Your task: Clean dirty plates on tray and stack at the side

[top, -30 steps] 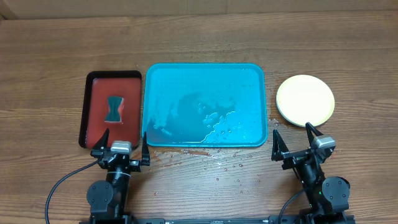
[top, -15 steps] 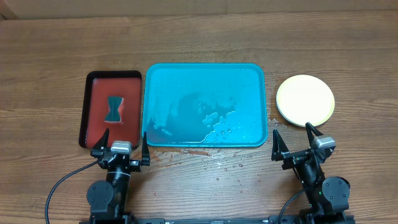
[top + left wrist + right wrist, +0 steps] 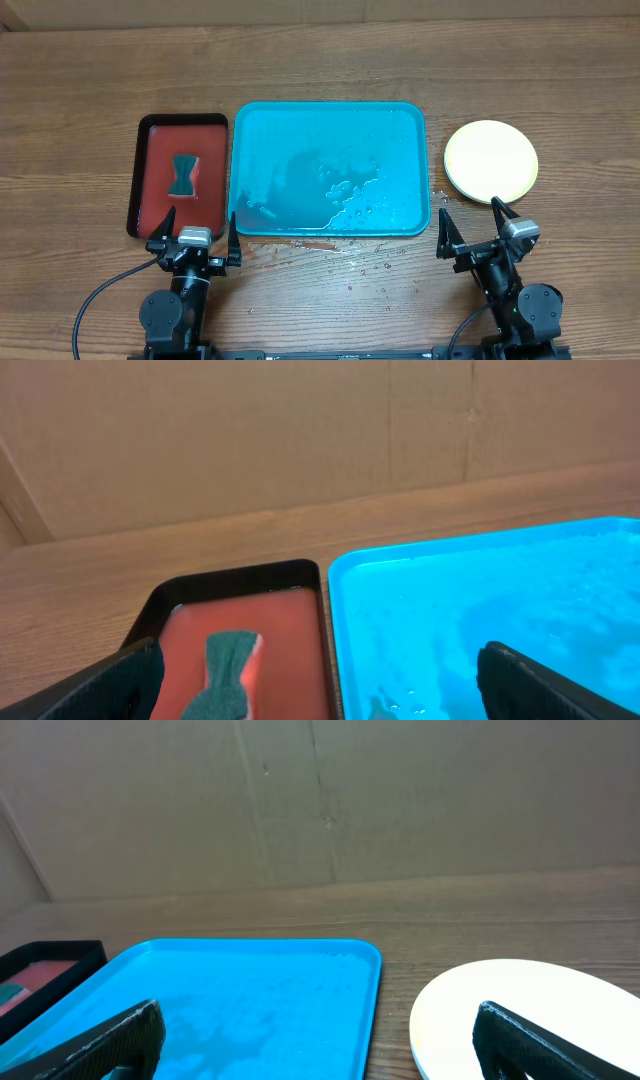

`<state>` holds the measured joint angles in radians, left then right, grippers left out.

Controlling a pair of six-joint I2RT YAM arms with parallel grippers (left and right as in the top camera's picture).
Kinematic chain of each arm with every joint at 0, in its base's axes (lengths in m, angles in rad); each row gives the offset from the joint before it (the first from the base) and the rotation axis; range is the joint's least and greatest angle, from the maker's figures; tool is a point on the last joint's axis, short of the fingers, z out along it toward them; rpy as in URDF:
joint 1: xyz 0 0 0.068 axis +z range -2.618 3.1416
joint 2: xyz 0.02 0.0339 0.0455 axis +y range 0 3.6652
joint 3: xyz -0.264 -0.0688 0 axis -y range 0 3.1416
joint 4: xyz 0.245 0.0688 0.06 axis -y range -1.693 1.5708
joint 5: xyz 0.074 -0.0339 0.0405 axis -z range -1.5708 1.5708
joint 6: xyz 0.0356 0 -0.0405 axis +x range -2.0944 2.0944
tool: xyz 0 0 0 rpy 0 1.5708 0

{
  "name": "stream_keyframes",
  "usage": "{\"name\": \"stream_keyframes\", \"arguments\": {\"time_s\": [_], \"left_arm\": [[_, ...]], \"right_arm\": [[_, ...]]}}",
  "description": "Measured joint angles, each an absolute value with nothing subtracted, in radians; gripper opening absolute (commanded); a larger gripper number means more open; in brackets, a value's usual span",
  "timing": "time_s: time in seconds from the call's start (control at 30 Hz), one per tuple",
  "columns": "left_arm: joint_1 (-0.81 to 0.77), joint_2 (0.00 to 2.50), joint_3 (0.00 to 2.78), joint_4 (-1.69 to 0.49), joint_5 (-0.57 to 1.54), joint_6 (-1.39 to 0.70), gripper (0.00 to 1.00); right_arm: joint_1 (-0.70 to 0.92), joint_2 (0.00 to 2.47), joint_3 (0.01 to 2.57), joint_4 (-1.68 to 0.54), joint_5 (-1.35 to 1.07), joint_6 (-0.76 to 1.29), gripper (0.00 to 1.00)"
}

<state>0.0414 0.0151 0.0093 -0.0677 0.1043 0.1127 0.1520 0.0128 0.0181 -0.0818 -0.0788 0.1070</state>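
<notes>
The turquoise tray (image 3: 330, 168) lies at the table's middle, wet, with no plates on it; it also shows in the left wrist view (image 3: 490, 620) and the right wrist view (image 3: 240, 1000). A stack of plates (image 3: 490, 160) with a yellow-green rim on top sits on the table right of the tray, also in the right wrist view (image 3: 520, 1010). How many plates are in the stack cannot be told. My left gripper (image 3: 196, 232) is open and empty at the tray's near left corner. My right gripper (image 3: 472, 228) is open and empty just in front of the stack.
A dark red, black-rimmed tray (image 3: 180, 185) holding a green sponge (image 3: 184, 176) lies left of the turquoise tray. Water drops (image 3: 365, 262) spot the table in front of the tray. A cardboard wall (image 3: 300, 430) stands at the back.
</notes>
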Motion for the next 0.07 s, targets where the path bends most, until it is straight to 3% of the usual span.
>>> {"name": "stream_keyframes", "arguments": {"time_s": [0.07], "left_arm": [[0.041, 0.015, 0.009, -0.068, 0.104, 0.113, 1.0]], "right_arm": [[0.152, 0.013, 0.018, -0.083, -0.079, 0.107, 1.0]]}}
